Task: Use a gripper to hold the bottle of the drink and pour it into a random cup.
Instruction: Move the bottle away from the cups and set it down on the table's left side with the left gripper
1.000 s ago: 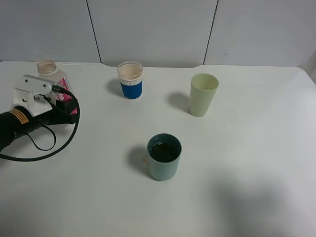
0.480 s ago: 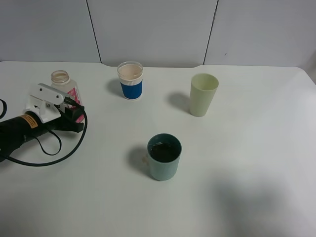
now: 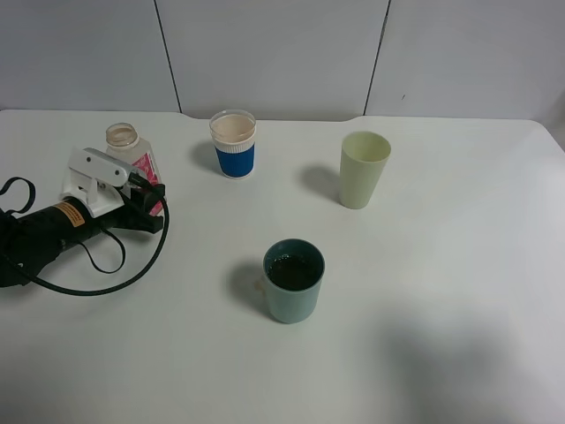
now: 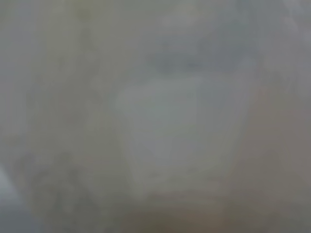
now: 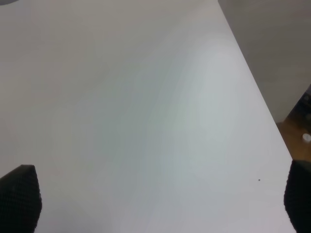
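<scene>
Bottle [image 3: 130,152] upright in left pincer [image 3: 146,181], clamped shut on it; arm low, near-horizontal over table [image 3: 424,265].

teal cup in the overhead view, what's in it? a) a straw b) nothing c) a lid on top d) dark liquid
d: looking down into the teal cup, its open mouth shows dark liquid inside, with no straw and no lid.
</scene>
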